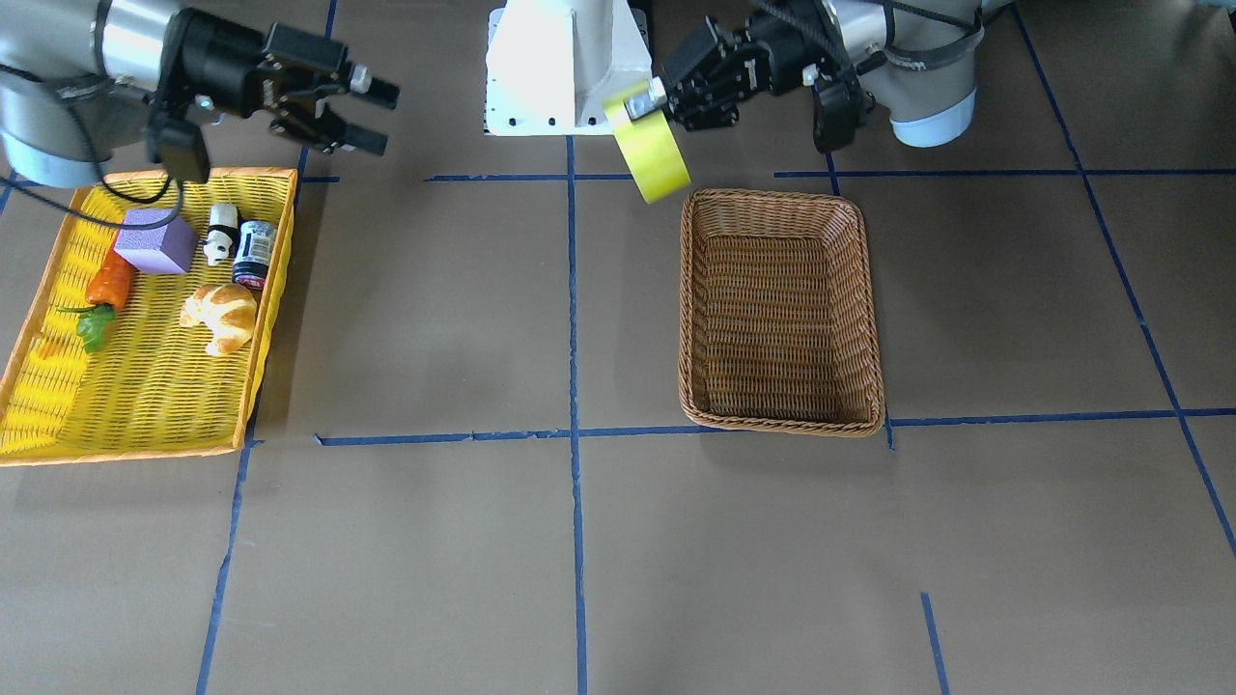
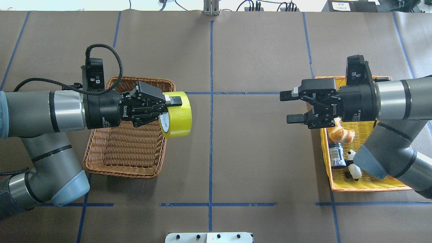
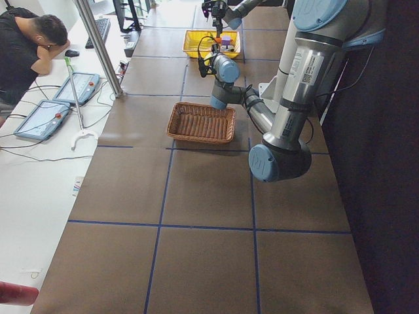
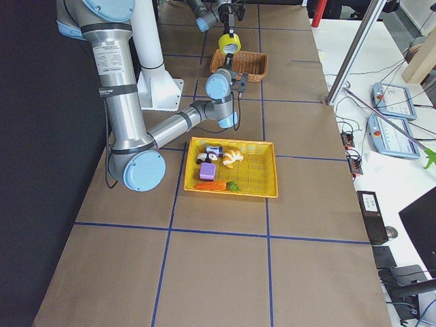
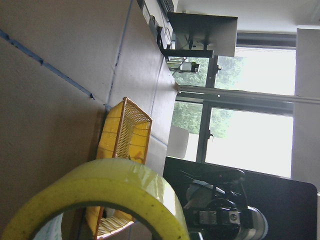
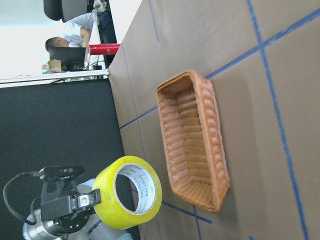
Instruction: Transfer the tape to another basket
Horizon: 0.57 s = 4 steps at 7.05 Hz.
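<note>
The yellow tape roll [image 2: 177,114] is held in the air by my left gripper [image 2: 168,108], which is shut on its rim, one finger inside the core and one outside. It hangs beside the inner edge of the brown wicker basket [image 2: 128,148], which is empty. In the front view the tape [image 1: 649,147] is just above the basket's [image 1: 780,309] near-robot corner. The left wrist view shows the tape [image 5: 107,192] close up; the right wrist view shows it [image 6: 130,199] too. My right gripper [image 2: 291,107] is open and empty, in the air beside the yellow tray basket [image 2: 364,184].
The yellow tray basket [image 1: 145,405] holds a croissant [image 1: 224,314], a small dark can [image 1: 255,253], a panda figure [image 1: 220,232], a purple block [image 1: 156,241] and a carrot [image 1: 108,282]. The white robot base [image 1: 565,68] stands between the arms. An operator sits at a side desk [image 3: 26,46].
</note>
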### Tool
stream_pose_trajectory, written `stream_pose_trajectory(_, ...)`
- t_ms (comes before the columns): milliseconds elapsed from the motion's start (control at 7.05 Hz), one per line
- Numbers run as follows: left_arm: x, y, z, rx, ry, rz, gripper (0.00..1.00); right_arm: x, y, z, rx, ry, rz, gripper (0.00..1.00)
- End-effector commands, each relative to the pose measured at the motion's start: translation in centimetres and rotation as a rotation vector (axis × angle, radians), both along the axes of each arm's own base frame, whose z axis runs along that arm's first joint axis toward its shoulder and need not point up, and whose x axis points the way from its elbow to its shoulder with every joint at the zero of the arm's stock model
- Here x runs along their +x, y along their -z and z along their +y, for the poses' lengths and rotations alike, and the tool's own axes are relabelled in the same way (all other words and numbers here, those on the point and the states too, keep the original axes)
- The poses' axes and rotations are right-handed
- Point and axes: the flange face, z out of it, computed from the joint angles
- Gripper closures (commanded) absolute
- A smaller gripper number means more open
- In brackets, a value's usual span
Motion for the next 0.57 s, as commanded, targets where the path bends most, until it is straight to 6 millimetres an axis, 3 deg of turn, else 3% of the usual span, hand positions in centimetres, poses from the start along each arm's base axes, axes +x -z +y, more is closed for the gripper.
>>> stream_pose_trajectory(0, 2.4, -1.4, -1.9, -0.005, 0.021, -0.425, 1.00, 5.1, -5.3, -2.3, -0.037, -0.061, 0.134, 0.00)
stream_pose_trajectory(426, 3.3, -4.5, -2.5, -0.038, 0.036, -0.846, 1.00, 11.5, -7.3, -5.8, -0.038, -0.077, 0.281, 0.00)
